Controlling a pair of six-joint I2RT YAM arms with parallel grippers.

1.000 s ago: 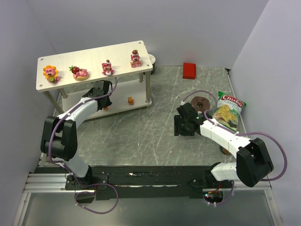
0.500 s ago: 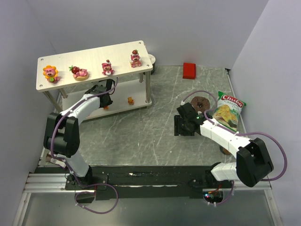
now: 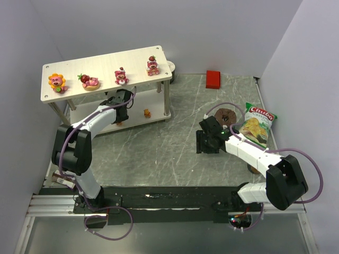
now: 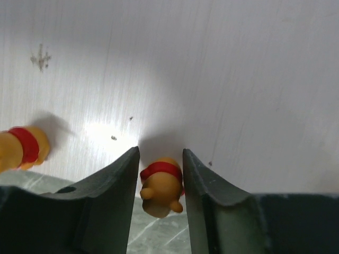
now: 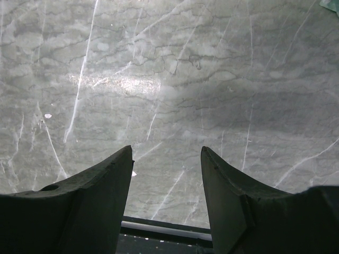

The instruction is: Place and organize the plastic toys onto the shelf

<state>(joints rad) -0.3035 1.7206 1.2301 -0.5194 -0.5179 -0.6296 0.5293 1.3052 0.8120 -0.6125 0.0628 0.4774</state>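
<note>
The shelf (image 3: 106,69) stands at the back left. On its top board are the orange-yellow flower-faced toy (image 3: 56,81) and three pink-red strawberry bears (image 3: 90,81), (image 3: 121,76), (image 3: 152,65). One small orange bear (image 3: 146,112) stands on the lower board. My left gripper (image 3: 122,108) reaches under the top board and is opening around another small orange bear (image 4: 160,185) at the near edge of the lower board (image 4: 212,79). A third orange bear (image 4: 21,149) lies to its left. My right gripper (image 3: 204,142) is open and empty over the grey table, and so it shows in the right wrist view (image 5: 167,174).
A red block (image 3: 213,79) lies at the back centre. A brown doughnut-shaped object (image 3: 226,115) and a chips bag (image 3: 256,124) lie to the right, beside my right arm. A white round object (image 3: 170,67) sits behind the shelf's right end.
My left gripper has moved a little right. The right arm has not moved.
</note>
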